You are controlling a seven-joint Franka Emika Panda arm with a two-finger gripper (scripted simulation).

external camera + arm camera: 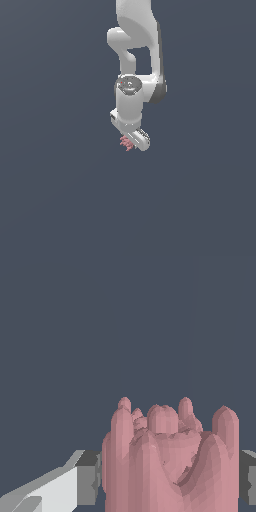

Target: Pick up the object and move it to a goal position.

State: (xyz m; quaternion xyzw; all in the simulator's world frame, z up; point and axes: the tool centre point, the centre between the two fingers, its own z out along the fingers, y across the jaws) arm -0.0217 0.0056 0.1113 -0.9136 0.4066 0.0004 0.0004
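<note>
The object [126, 143] is a small pinkish-red ridged, jagged-edged block. In the exterior view it sticks out from under the white gripper [132, 142] at the end of the arm. In the wrist view the object [170, 461] fills the lower middle, with a grey finger pad [87, 483] tight against one side and another finger pad [248, 476] against the other. The gripper is shut on the object. The fingertips are mostly hidden by the hand in the exterior view.
The white arm [135, 55] comes down from the exterior view's top middle. Everything around it is a plain dark grey-blue surface [55, 190] with no other objects in view.
</note>
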